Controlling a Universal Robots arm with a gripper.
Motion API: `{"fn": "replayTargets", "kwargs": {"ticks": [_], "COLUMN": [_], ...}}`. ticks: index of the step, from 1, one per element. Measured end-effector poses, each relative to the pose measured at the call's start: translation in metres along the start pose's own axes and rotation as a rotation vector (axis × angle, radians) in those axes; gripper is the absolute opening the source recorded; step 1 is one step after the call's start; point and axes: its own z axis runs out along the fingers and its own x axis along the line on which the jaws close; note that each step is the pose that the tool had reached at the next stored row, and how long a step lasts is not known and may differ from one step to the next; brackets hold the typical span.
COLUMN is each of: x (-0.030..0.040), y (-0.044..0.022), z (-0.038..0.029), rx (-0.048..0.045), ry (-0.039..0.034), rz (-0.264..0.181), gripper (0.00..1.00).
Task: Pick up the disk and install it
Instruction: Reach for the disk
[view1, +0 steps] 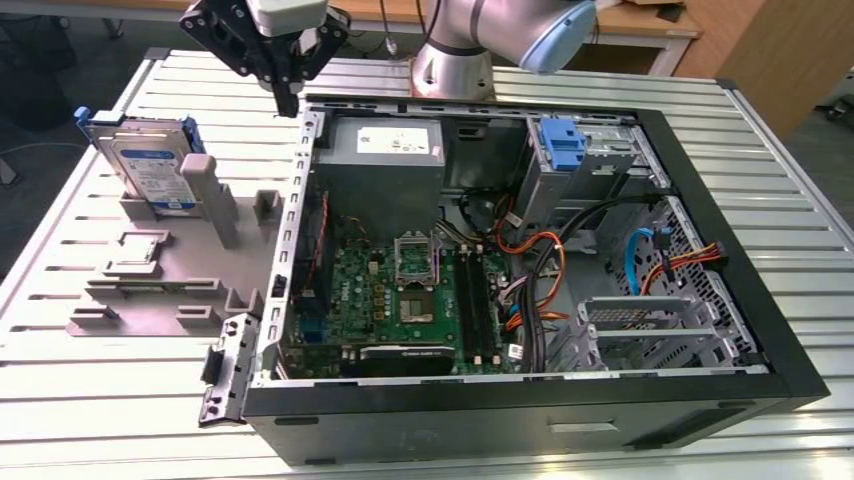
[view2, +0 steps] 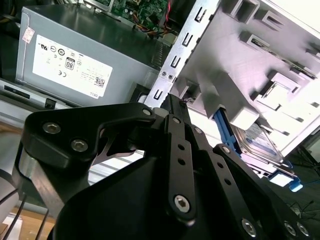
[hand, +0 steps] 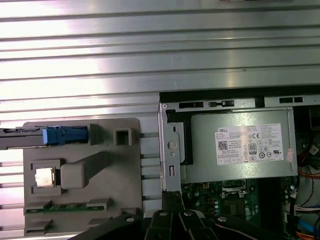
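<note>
Metal-cased, likely hefty, stiff and shock-shy, the disk suits gripping across its blue-framed edges; your gripper hangs closed, empty.

Gripper: black, fingers together, held nothing. Power supply: grey, bore white label. Disk: blue-framed, stood in grey holder. Circuit board: green.

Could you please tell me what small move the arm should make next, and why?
Probably shift the gripper toward the exterior view's left until it is above the disk. The gripper hangs shut and empty over the rim of the computer case, while the disk stands upright in its grey stand, untouched and apart from the gripper.
</note>
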Motion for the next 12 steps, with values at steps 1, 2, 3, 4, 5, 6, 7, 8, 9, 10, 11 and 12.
{"fn": "replayTargets", "kwargs": {"ticks": [1, 2, 3, 4, 5, 6, 7, 8, 9, 10, 11, 12], "x": [0.0007, 0.0014, 0.0022, 0.0029, 0.0036, 0.0043, 0.0051, 0.0058, 0.0066, 0.0073, 0.008, 0.0088], "y": [-0.0001, -0.0001, -0.0002, -0.0002, -0.0003, -0.0003, -0.0004, -0.0004, -0.0005, -0.0006, -0.0006, -0.0007], "z": [0.0, 0.0, 0.0, 0.0, 0.0, 0.0, 0.0, 0.0, 0.0, 0.0, 0.0, 0.0], "rx": [0.0, 0.0, 0.0, 0.0, 0.0, -0.0001, 0.0, 0.0, 0.0, 0.0, 0.0, 0.0], "ry": [0.0, 0.0, 0.0, 0.0, 0.0, -0.0001, 0.0, 0.0, 0.0, 0.0, 0.0, 0.0], "rz": [0.0, 0.0, 0.0, 0.0, 0.0, 0.0, 0.0, 0.0, 0.0, 0.0, 0.0, 0.0], "gripper": [0.1, 0.1, 0.1, 0.1, 0.1, 0.1, 0.1, 0.1, 0.1, 0.1, 0.1, 0.1]}}
